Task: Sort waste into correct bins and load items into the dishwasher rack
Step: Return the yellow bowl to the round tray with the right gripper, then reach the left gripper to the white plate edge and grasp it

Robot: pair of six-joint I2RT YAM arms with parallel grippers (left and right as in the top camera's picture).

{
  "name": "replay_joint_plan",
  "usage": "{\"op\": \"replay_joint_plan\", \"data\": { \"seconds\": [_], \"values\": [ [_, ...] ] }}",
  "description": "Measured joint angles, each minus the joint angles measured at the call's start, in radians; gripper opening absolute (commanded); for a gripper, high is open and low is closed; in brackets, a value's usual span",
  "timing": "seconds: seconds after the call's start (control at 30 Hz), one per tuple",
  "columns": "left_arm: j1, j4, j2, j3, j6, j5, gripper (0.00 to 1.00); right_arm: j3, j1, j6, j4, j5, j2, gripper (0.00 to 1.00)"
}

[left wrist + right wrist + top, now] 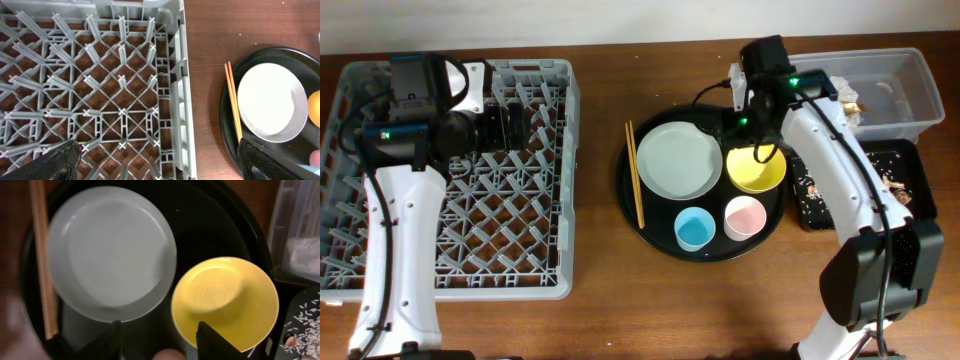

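The grey dishwasher rack lies at the left with nothing in it; it also fills the left part of the left wrist view. My left gripper hovers open over the rack's far right part, its fingers wide apart. On the large round black tray sit the pale plate, yellow bowl, blue cup, pink cup and chopsticks. My right gripper is open and empty above the gap between the plate and the bowl.
The clear tub stands at the far right with pale paper in it. The small black tray in front of it holds beige crumbly scraps. Bare wooden table lies between the rack and the round tray.
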Motion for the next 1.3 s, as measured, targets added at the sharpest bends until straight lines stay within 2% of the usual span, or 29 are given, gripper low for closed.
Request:
{"op": "replay_joint_plan", "data": {
  "seconds": [0.37, 0.5, 0.6, 0.73, 0.8, 0.87, 0.9, 1.03, 1.3],
  "values": [
    [0.000, 0.000, 0.000, 0.000, 0.000, 0.027, 0.99, 0.008, 0.000, 0.031, -0.039, -0.109, 0.000, 0.50],
    [-0.035, 0.024, 0.000, 0.000, 0.022, 0.066, 0.96, 0.026, -0.011, 0.072, -0.061, -0.111, 0.000, 0.54],
    [-0.206, 0.071, 0.008, 0.000, 0.067, 0.042, 0.96, 0.137, -0.095, 0.085, -0.161, -0.113, -0.010, 0.57],
    [-0.485, 0.133, 0.127, 0.004, 0.099, -0.105, 0.99, 0.230, -0.277, 0.081, -0.272, -0.114, -0.052, 0.57],
    [-0.603, 0.176, 0.220, 0.004, 0.118, -0.146, 0.92, 0.230, -0.344, 0.081, -0.311, -0.113, -0.055, 0.57],
    [-0.708, 0.233, 0.296, 0.003, 0.162, -0.163, 0.89, 0.230, -0.371, 0.069, -0.337, -0.113, -0.055, 0.57],
    [-0.734, 0.278, 0.312, 0.003, 0.192, -0.170, 0.84, 0.230, -0.373, 0.063, -0.343, -0.113, -0.055, 0.57],
    [-0.832, 0.391, 0.428, 0.010, 0.282, -0.189, 0.81, 0.230, -0.373, 0.048, -0.358, -0.098, -0.055, 0.57],
    [-0.843, 0.530, 0.584, 0.010, 0.332, -0.207, 0.65, 0.230, -0.373, 0.040, -0.364, -0.087, -0.055, 0.57]
  ]
}}
